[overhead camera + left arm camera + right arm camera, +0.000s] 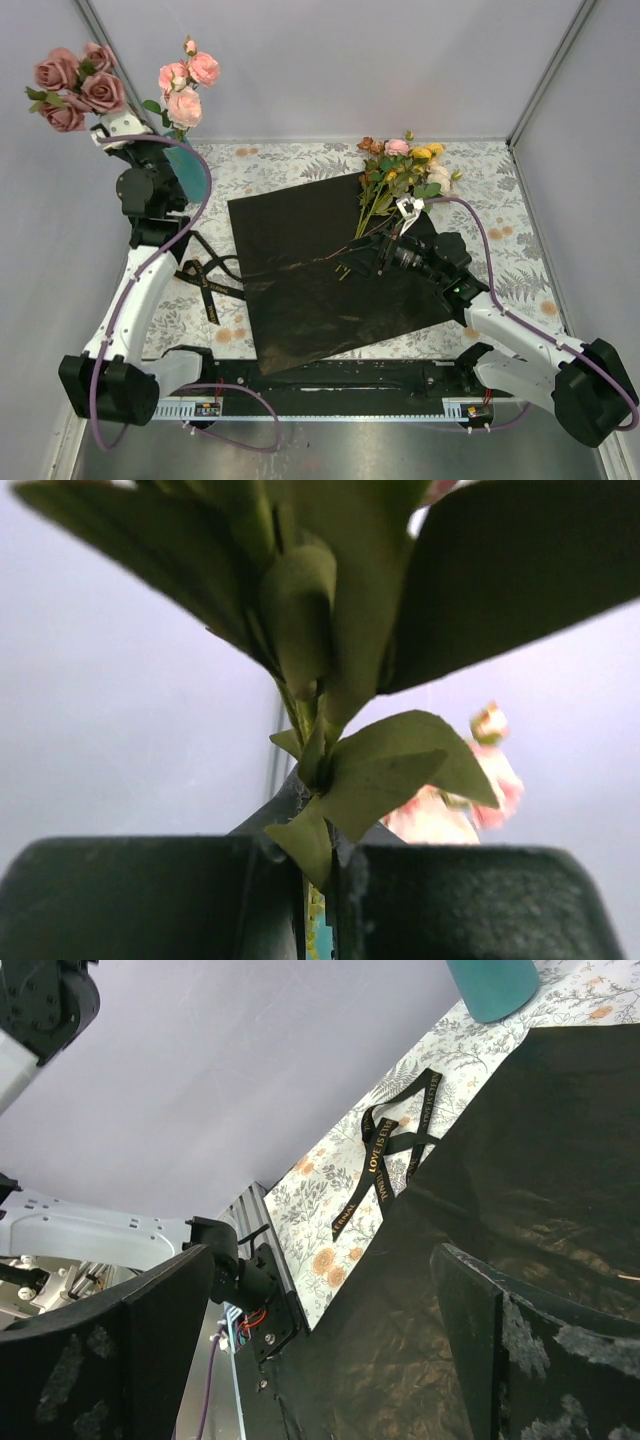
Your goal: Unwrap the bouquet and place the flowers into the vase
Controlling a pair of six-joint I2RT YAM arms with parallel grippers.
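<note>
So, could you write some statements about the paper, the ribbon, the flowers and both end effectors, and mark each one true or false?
1. The black paper lies spread open and flat. True.
2. The ribbon is tied around the paper. False: it lies loose on the tablecloth, left of the paper.
3. The left end effector is shut on the stem of the mauve roses. True.
4. The right end effector grips a flower. False: it is open, with nothing between its fingers.
5. All flowers stand in the vase. False: a bunch lies at the paper's far edge.
</note>
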